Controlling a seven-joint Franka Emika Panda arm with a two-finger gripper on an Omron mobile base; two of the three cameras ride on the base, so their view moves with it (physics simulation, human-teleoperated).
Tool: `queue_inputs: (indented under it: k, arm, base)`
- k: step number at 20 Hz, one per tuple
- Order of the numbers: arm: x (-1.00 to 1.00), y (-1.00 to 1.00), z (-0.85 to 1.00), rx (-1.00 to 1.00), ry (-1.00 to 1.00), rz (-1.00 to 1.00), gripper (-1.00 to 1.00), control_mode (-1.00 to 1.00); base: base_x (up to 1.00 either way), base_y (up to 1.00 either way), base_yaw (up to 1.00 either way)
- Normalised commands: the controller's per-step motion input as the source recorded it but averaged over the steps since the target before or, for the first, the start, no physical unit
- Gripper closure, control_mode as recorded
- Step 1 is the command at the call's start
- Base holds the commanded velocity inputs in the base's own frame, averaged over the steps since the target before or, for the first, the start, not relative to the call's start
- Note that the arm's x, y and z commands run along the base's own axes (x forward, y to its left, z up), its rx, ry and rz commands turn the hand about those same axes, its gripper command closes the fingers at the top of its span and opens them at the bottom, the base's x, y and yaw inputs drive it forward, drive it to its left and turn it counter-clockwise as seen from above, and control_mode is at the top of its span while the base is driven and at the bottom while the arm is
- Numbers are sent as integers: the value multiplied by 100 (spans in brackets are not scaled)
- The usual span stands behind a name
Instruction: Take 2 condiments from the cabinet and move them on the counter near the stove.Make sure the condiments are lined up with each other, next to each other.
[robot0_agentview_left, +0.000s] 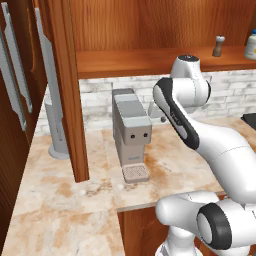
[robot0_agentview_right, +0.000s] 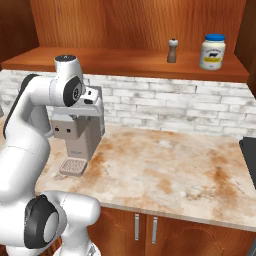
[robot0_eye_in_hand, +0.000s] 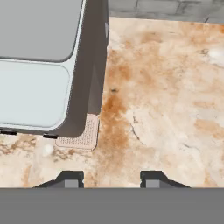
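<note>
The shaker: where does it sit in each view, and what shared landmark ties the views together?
Left base view: shaker stands on the cabinet shelf at upper right, left of the jar.
Right base view: shaker on the shelf, upper centre-right, again left of the jar.
Hand view: counter and coffee machine from above.
Shared landmark: the coffee machine, on the counter in all three.

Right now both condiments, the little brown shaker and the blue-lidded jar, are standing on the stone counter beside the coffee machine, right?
Not quite. The brown shaker and the blue-lidded jar both stand on the cabinet shelf above the brick wall, well to the side of the coffee machine, not on the counter. The right base view shows this.
</note>
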Motion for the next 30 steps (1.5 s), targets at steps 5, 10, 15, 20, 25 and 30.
queue_inputs:
  k: [5,10,15,20,25,30]
  arm:
    - [-15,-6,0,0,-2,0,-100,-100]
    - [-12,-15,15,0,-25,-9,-100,-100]
    - [-5,-14,42,-1,-24,-22,-100,-100]
    - [-14,-24,55,-7,-44,-17,-100,-100]
    - [-7,-38,77,-8,-45,-10,-100,-100]
    - [0,-48,91,-13,-25,-16,-100,-100]
  base:
    - [0,0,0]
    - [0,0,0]
    - [0,0,0]
    - [0,0,0]
    - [0,0,0]
    - [0,0,0]
